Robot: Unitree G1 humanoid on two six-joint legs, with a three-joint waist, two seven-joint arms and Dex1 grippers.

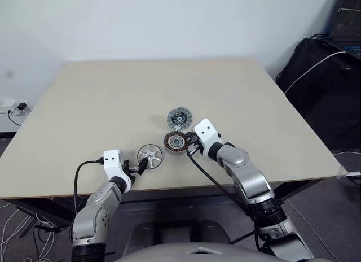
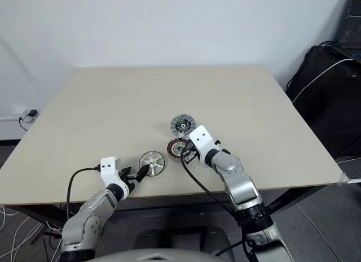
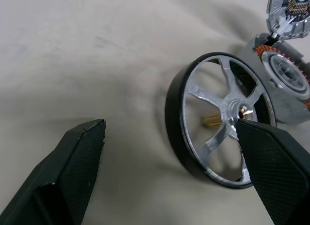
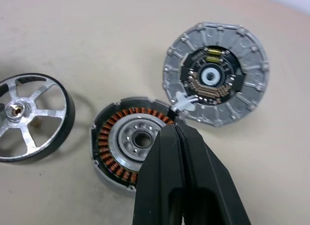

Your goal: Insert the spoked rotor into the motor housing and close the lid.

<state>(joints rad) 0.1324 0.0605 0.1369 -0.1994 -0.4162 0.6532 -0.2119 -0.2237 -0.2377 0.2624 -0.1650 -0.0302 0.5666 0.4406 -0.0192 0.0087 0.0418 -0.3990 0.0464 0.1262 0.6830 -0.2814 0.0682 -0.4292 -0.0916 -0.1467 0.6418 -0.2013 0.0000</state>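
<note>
So there's this beige counter (image 1: 101,104) with three small motor parts sitting near the front edge. The spoked rotor (image 1: 150,155) is the shiny silver wheel with a dark rim, lying flat closest to the robot's left arm. Just to its right is the motor housing (image 1: 176,141), the dark cup with copper-brown windings around a pale centre, open side up. Right behind the housing, touching or nearly touching it, lies the lid (image 1: 179,118), silver-grey face with the dark inner ring and white centre pointing up. In the right wrist view a little white tab seems to join lid and housing, but I can't tell for sure.

The left pincer (image 1: 137,166) is spread wide with nothing in it. It sits at the rotor's near edge, and in the left wrist view one finger (image 3: 271,159) overlaps the rotor's hub side while the other stands well clear on bare counter. Can't say whether it's actually touching.

The right pincer (image 4: 175,133) is squeezed fully together, gripping nothing, its tip at the right side of the housing.
</note>
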